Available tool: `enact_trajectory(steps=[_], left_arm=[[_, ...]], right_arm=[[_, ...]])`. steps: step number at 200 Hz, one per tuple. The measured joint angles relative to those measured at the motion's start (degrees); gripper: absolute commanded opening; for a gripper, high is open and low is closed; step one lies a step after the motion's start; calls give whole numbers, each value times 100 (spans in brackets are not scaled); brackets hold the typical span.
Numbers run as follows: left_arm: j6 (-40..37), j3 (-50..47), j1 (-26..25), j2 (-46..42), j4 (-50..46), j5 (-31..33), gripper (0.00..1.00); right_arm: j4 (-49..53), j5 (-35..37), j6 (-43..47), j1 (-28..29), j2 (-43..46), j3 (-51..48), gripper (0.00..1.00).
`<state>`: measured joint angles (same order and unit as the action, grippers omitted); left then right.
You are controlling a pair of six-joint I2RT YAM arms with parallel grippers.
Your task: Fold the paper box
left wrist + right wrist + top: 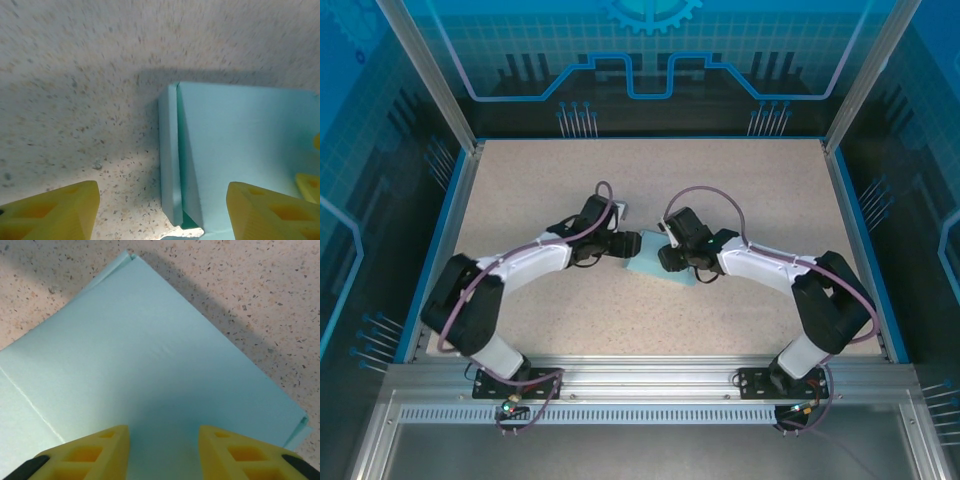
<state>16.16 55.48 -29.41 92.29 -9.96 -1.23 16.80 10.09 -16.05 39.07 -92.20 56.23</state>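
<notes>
Item: paper box (150,365), flat, edge flap raised; left gripper (162,205) wide, astride flap; right gripper (162,445) half-open, hovering above panel. Fold along crease.

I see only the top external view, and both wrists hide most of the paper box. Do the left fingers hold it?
Observer: No. The left fingers stand open, one over the table, one over the paper box.
Operator: What is at that edge?
Observer: A narrow strip, creased off from the rest of the box.
Operator: And the other arm?
Observer: The right fingers are apart above the box, nothing between them.
</notes>
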Motion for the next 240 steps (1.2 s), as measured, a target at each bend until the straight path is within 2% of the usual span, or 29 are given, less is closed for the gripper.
enact_trajectory(steps=[32, 81, 130, 186, 240], left_arm=[[-11, 35, 0, 463, -48, -144, 68], [-15, 33, 0, 575, 46, -275, 66], [-2, 13, -7, 590, 131, -299, 67], [9, -26, -92, 592, 184, -299, 67], [48, -116, -199, 590, 225, -315, 67]], right_arm=[[7, 4, 184, 0, -42, -2, 42], [269, -9, 446, -2, 42, 2, 45], [361, -363, 431, -101, 525, -4, 41], [238, -643, 385, -310, 111, -304, 38], [79, -885, 463, -651, -98, -138, 38]])
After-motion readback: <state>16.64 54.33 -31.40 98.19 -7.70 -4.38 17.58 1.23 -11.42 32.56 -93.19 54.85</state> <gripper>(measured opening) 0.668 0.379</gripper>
